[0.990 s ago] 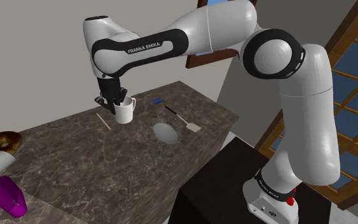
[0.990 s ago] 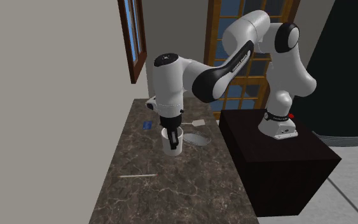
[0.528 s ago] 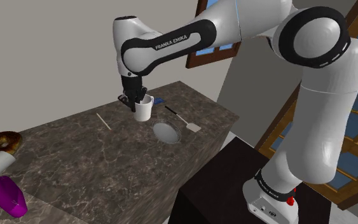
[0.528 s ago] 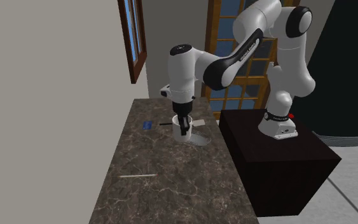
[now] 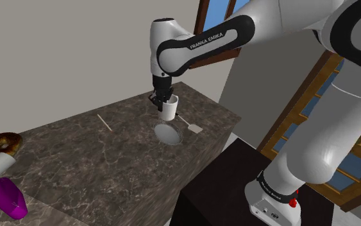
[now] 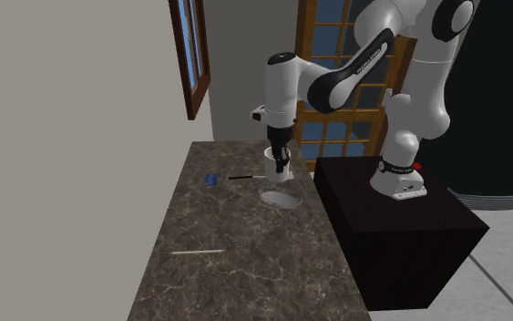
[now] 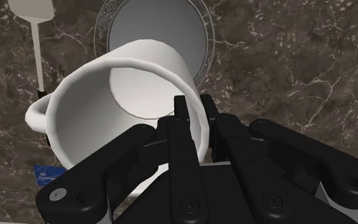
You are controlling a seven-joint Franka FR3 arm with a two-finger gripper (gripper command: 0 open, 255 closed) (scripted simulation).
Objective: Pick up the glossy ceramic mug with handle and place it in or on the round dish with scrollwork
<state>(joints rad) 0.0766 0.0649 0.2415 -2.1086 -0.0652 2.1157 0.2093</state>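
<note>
The white mug (image 7: 88, 108) is clasped by its wall in the hand (image 7: 194, 109), seemingly above the round dish (image 7: 102, 28).

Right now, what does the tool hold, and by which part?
The tool holds the white mug by its wall at the rim, on the side away from the handle.

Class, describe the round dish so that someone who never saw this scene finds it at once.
Find the dark marbled counter and go to its end nearest the black stand. The dish lies flat there, below the white mug held in the gripper. Unlike the spatula beside it, it is round with a scrollwork rim.
</note>
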